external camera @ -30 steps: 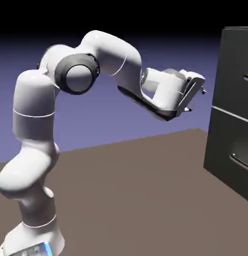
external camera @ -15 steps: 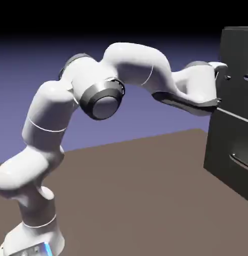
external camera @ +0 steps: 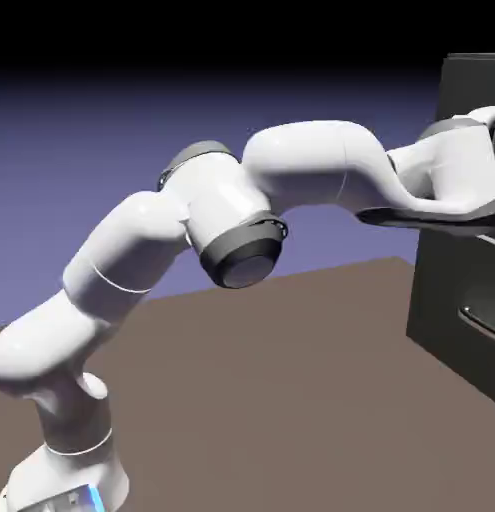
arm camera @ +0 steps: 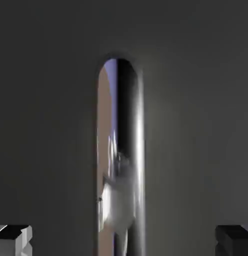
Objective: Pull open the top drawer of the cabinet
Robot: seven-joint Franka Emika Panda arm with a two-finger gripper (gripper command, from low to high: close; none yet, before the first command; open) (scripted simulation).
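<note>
The cabinet stands at the exterior view's right edge, dark grey and cut off by the frame. My arm stretches across to the top drawer, and the hand runs past the picture's edge there, so the fingers do not show in that view. In the hand view the top drawer front fills the picture, and its silvery bar handle runs up the middle, mirroring the arm. My gripper is open; its fingertips sit far apart at the bottom corners, with the handle lined up between them and close ahead.
Below the arm, the lower drawer front carries its own bar handle. The brown table spreads between the robot's base and the cabinet.
The arm has swung and stretched to the right. The hand, a second ago well short of the cabinet, now sits at the top drawer front, beyond the picture's right edge.
</note>
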